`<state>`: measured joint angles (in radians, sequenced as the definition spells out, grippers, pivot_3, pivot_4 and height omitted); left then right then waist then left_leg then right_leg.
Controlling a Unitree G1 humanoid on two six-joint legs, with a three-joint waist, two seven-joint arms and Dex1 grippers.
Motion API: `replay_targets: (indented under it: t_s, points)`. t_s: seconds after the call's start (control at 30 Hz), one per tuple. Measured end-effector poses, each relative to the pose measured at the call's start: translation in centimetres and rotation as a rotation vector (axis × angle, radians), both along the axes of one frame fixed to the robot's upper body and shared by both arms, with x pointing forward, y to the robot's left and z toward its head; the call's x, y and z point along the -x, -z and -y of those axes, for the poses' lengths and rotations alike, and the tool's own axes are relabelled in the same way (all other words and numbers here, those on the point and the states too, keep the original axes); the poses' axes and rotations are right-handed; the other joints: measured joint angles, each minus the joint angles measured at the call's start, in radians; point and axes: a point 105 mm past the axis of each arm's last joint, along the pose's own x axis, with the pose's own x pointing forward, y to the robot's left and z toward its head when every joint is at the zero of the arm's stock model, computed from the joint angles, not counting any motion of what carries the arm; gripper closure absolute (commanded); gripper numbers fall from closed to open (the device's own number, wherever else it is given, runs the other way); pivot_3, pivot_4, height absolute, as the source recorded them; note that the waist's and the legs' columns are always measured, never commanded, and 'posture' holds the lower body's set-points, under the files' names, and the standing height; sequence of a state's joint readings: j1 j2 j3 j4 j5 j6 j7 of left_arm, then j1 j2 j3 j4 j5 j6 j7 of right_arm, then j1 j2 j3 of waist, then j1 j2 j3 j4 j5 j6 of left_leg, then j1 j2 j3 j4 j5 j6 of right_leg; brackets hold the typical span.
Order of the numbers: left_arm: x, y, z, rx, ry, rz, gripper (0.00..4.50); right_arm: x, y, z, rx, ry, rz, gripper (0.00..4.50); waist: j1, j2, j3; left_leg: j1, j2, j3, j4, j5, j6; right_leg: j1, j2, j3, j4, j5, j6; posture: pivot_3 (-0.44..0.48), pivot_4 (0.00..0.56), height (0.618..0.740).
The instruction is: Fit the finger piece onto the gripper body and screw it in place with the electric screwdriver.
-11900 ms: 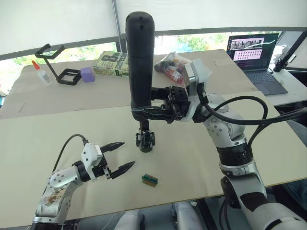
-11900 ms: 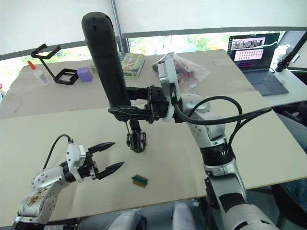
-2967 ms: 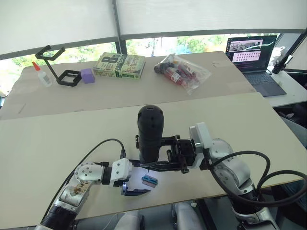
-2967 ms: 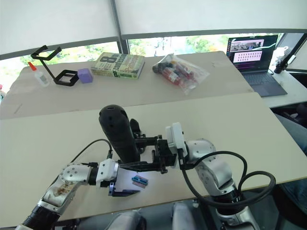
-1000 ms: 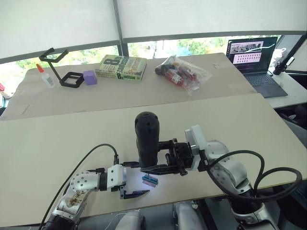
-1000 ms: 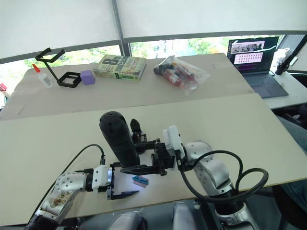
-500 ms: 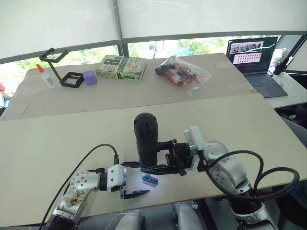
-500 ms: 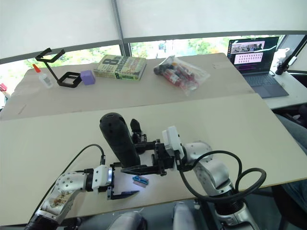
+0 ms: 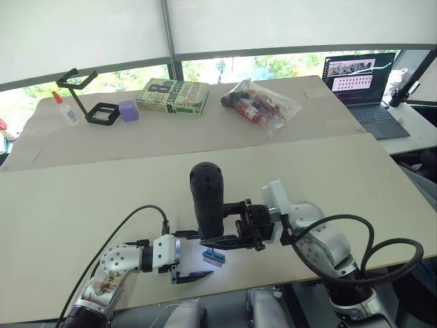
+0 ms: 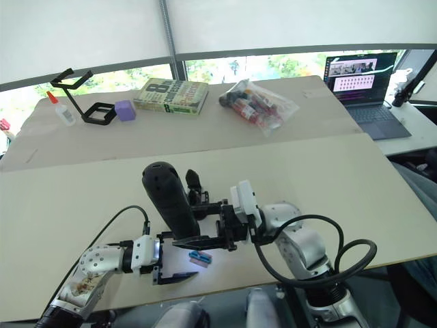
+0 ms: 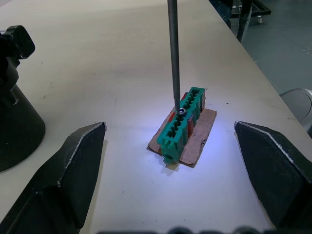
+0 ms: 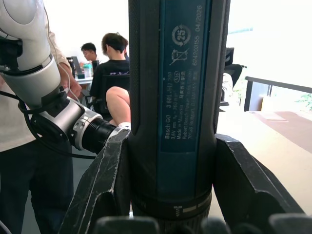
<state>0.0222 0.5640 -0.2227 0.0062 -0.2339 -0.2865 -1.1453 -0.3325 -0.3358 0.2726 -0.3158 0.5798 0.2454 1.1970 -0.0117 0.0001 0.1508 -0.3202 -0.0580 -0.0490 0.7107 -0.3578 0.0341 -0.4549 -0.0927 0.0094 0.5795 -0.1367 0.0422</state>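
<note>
Black fingers of our left gripper (image 9: 193, 255), lower left of centre in the left eye view: spread wide apart, bracketing the green-and-red block (image 11: 181, 124) on its card scrap, holding nothing. Electric screwdriver (image 9: 207, 199), centre frame: upright, clamped in our right gripper (image 9: 220, 240), metal bit (image 11: 172, 48) resting on a screw atop the block. Gripper body (image 10: 193, 180): just behind the screwdriver on the worktop (image 9: 82, 198), mostly hidden. Finger piece: not made out. Step judged: taking a screw onto the bit. Next: lift straight, carry to the body.
</note>
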Motion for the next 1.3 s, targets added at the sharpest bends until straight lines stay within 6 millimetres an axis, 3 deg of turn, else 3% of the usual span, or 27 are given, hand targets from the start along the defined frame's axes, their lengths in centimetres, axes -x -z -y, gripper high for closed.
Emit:
replay_targets:
  t_s: [1.3]
  points:
    - [0.0,-0.16,0.21,0.008,0.006,0.0,0.06,0.0,0.37,0.1,0.021,-0.01,-0.001,2.57,0.002,0.0,0.0,0.0,0.0,0.0,0.0,-0.001,0.001,0.001,0.0,0.0,0.0,0.0,0.0,0.0,0.15,0.74]
